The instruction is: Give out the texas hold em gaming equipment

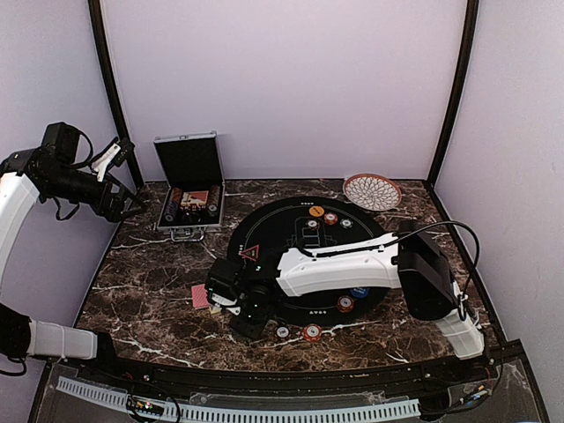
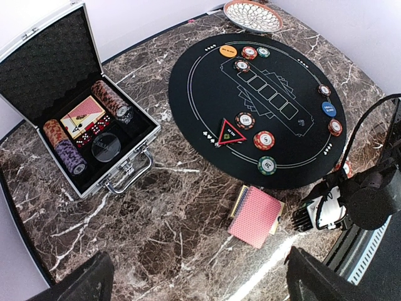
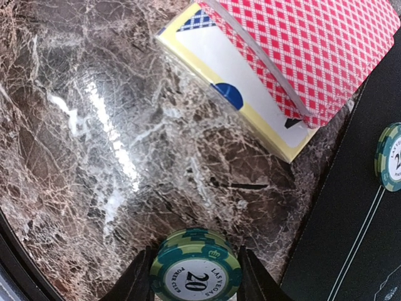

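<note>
Left claw (image 2: 199, 269) raised over the table's (image 2: 156, 213) left side, fully spread, holding nothing. Silver case (image 2: 50, 69) open at back left. Red-backed cards (image 2: 255, 216) stacked on the table, just off the black mat (image 2: 207, 100). Right claw (image 3: 196, 282) down near them, fingers flanking green chip (image 3: 196, 266) lying flat on the table; it grips the chip. Triangle marker (image 2: 231, 132) and other chips (image 2: 264, 140) on mat.

The right arm (image 1: 339, 269) is wearing a smooth white shell over its long link, which is ending in a boxy black joint housing (image 1: 427, 278) with a thin black cable (image 1: 441, 226) arching above it. Its fingers (image 3: 133, 282) are showing plain matte black. The left arm (image 1: 13, 207) is showing the same white casing, black wrist parts and loose black wiring (image 1: 62, 211).
</note>
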Action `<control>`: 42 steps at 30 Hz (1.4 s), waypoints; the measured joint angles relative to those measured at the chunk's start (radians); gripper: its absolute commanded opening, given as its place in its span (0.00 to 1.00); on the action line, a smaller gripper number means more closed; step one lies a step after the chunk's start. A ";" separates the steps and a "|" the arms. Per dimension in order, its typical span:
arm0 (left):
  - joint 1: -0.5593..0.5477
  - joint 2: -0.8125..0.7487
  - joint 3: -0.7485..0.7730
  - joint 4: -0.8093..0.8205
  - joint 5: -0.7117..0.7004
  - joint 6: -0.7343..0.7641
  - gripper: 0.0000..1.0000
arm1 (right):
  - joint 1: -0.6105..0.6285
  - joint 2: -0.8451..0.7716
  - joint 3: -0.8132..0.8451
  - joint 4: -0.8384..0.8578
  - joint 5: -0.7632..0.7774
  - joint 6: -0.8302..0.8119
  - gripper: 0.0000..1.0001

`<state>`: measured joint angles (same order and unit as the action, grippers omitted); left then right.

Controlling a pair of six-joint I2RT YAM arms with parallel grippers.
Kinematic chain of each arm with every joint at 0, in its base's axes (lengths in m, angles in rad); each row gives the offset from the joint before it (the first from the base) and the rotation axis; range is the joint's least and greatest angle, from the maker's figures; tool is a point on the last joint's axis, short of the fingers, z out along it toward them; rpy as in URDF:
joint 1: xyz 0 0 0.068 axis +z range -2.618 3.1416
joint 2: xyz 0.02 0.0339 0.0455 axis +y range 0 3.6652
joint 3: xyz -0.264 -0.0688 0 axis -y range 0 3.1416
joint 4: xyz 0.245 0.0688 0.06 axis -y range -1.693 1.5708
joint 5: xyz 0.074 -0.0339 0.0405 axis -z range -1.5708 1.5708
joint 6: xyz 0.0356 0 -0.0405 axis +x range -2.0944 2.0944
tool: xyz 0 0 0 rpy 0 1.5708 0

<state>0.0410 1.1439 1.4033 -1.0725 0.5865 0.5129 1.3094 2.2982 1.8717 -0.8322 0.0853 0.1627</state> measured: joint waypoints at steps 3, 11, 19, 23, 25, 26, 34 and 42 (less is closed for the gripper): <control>0.000 0.000 0.000 0.000 0.000 0.000 0.99 | 0.000 0.000 0.002 -0.002 0.000 0.000 0.33; 0.000 0.000 0.000 0.000 0.000 0.001 0.99 | -0.003 -0.016 -0.003 -0.017 0.001 0.011 0.32; 0.000 0.001 -0.001 -0.005 0.009 0.024 0.99 | -0.090 -0.251 -0.201 0.019 -0.014 0.082 0.31; 0.000 0.002 -0.013 -0.011 0.016 0.036 0.99 | -0.189 -0.379 -0.353 0.049 -0.014 0.126 0.31; -0.002 0.003 -0.021 -0.018 0.016 0.042 0.99 | -0.239 -0.413 -0.421 0.060 -0.008 0.142 0.30; -0.004 0.003 -0.024 -0.019 0.016 0.045 0.99 | -0.262 -0.425 -0.455 0.067 -0.003 0.151 0.30; -0.015 0.005 -0.030 -0.023 0.016 0.053 0.99 | -0.332 -0.432 -0.580 0.087 0.013 0.177 0.30; -0.028 0.005 -0.030 -0.026 0.016 0.053 0.99 | -0.332 -0.432 -0.626 0.128 0.009 0.181 0.30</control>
<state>0.0132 1.1492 1.3735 -1.0988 0.6022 0.5655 0.9771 1.8660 1.2457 -0.7040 0.0940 0.3439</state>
